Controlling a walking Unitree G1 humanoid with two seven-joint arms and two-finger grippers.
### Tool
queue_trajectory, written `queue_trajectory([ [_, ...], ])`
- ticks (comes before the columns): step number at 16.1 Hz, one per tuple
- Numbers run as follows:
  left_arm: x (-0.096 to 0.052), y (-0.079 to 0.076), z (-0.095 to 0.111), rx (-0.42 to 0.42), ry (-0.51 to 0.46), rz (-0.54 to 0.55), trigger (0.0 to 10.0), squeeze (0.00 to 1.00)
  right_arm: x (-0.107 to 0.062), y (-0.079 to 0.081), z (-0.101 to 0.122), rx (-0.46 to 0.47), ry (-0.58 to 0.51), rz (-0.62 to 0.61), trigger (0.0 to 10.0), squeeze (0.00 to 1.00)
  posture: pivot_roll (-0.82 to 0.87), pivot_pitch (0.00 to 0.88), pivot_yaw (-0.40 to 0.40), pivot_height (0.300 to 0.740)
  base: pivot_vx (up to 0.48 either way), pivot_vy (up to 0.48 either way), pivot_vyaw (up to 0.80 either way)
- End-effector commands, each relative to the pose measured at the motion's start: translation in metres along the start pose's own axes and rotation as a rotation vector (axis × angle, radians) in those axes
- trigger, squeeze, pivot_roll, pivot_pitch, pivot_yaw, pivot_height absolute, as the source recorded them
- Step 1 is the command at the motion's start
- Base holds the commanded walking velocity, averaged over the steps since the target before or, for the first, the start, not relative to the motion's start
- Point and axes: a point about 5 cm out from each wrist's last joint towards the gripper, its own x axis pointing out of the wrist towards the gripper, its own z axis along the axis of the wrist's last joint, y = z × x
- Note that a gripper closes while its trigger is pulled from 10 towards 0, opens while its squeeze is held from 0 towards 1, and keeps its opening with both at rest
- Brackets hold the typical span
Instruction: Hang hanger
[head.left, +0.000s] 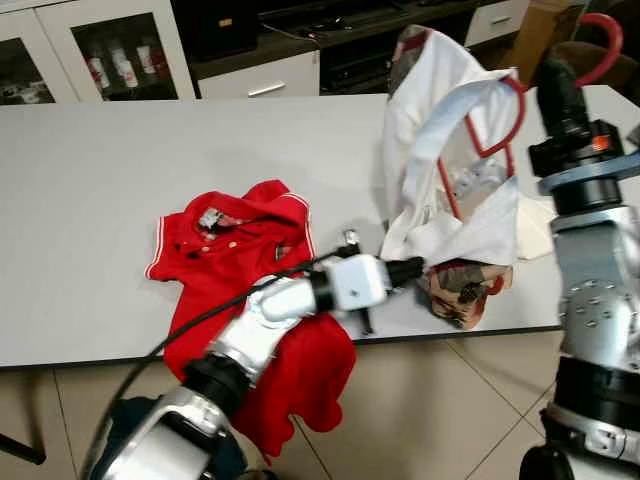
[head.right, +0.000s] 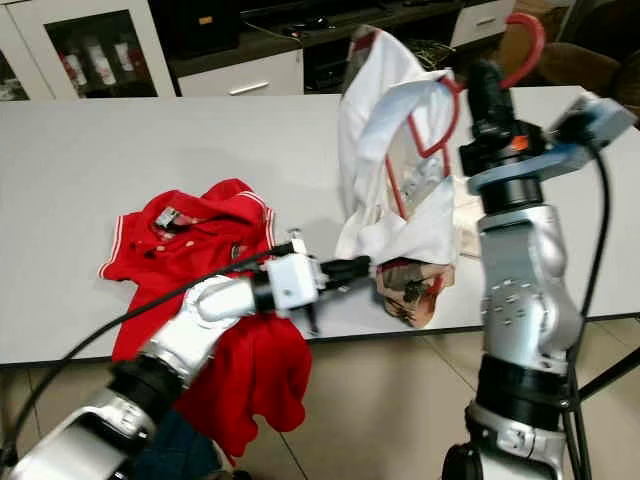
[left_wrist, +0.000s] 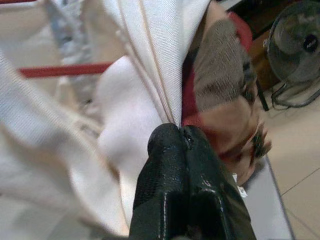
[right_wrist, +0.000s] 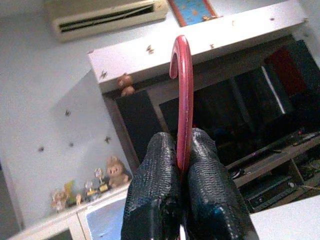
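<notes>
While the right pincer (right_wrist: 184, 167) grips the red hanger (head.left: 480, 130) upright by its hook above the counter's (head.left: 90, 200) right end, the left pincer (left_wrist: 181, 150) pinches the white shirt's (head.left: 440, 130) hem just below.

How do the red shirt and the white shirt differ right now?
The red shirt lies flat on the table, its lower part drooping over the edge; the white shirt is held up on a red hanger. No hand touches the red one; the left hand pinches the white one's hem. Both have collars.
</notes>
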Motion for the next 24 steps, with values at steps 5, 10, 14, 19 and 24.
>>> queue_trajectory([
  [5,-0.013,0.004,-0.001,0.055,-0.005,-0.027,0.0,0.00,0.008,-0.023,0.018,0.132,-0.070,-0.161,0.0,0.00,0.00,0.039,0.018,0.740,0.000,0.000,0.00],
  [10,-0.020,0.013,-0.002,0.044,-0.008,0.023,0.0,0.00,0.005,-0.023,0.015,0.085,-0.137,-0.245,0.0,0.00,0.00,0.040,0.015,0.740,0.000,0.000,0.00],
  [14,-0.011,0.026,-0.006,-0.110,0.015,0.214,10.0,0.00,0.002,0.023,-0.029,0.070,0.077,0.071,0.0,0.00,0.00,0.036,0.013,0.740,0.000,0.000,0.00],
  [19,-0.024,0.061,0.009,-0.128,-0.084,0.436,10.0,0.77,-0.006,0.025,-0.030,-0.194,0.176,0.216,0.0,0.00,0.00,0.038,0.007,0.740,0.000,0.000,0.00],
  [24,-0.027,0.078,0.025,-0.121,-0.176,0.572,10.0,1.00,-0.010,0.019,-0.035,-0.291,0.203,0.177,0.0,0.00,0.00,0.035,0.006,0.740,0.000,0.000,0.00],
])
